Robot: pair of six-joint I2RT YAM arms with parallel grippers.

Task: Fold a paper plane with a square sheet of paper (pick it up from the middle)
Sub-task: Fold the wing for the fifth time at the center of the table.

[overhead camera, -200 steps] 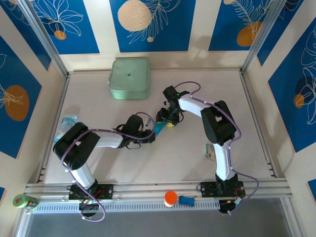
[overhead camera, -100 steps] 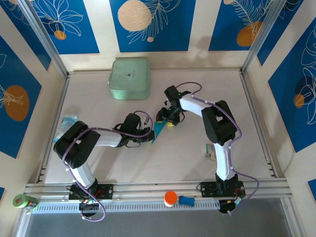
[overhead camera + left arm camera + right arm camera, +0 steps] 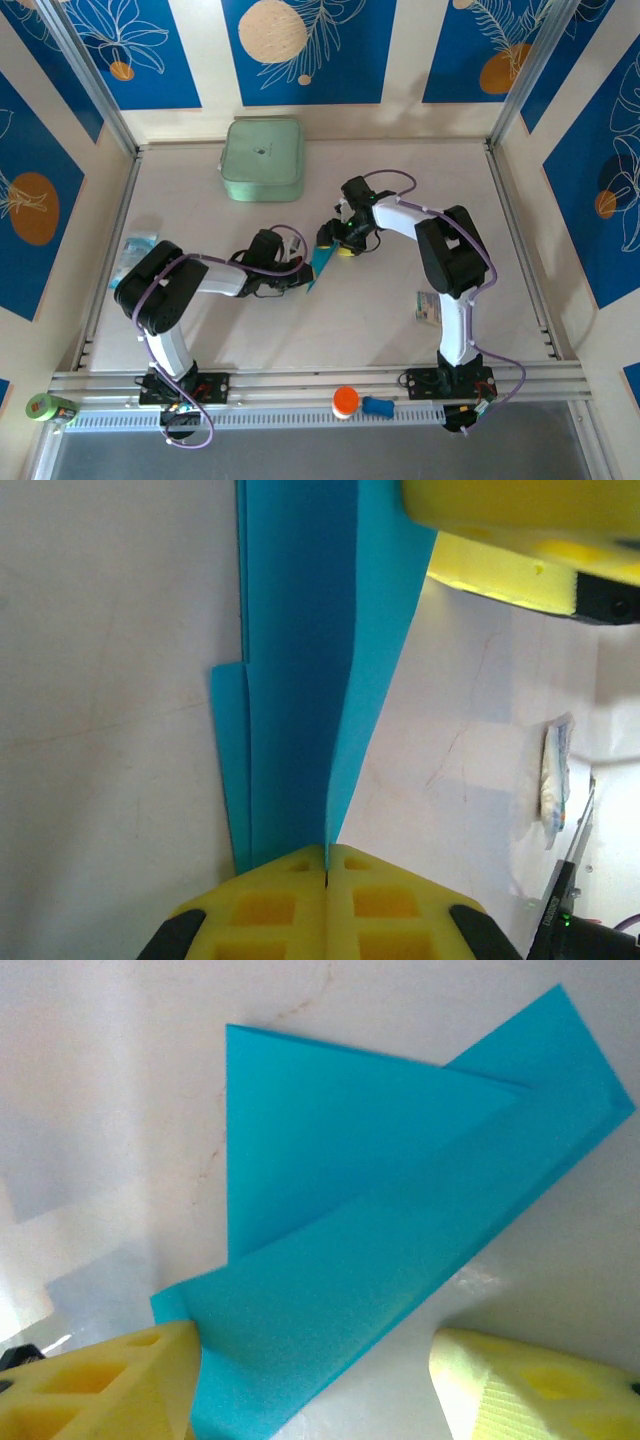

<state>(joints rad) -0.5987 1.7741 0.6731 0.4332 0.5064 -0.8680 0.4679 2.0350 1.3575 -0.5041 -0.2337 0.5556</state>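
Observation:
The square sheet of paper is folded into a narrow, layered cyan-blue paper plane (image 3: 322,262) that lies mid-table. My left gripper (image 3: 302,272) is at its near-left end. In the left wrist view the gripper (image 3: 327,858) is shut on the plane's raised middle fold (image 3: 300,680), with the wings flat on the table. My right gripper (image 3: 341,240) is at the plane's far end, open. In the right wrist view its left finger (image 3: 110,1380) touches the paper (image 3: 400,1220) and its right finger (image 3: 530,1385) stands apart from it.
A pale green box (image 3: 262,160) sits at the back left. Small printed packets lie at the left edge (image 3: 138,248) and by the right arm (image 3: 428,305). An orange-capped item (image 3: 345,402) and a green roll (image 3: 48,407) rest on the front rail.
My left gripper has closed onto the plane's middle fold. The right gripper's jaws have spread a little wider, and its wrist has shifted slightly right.

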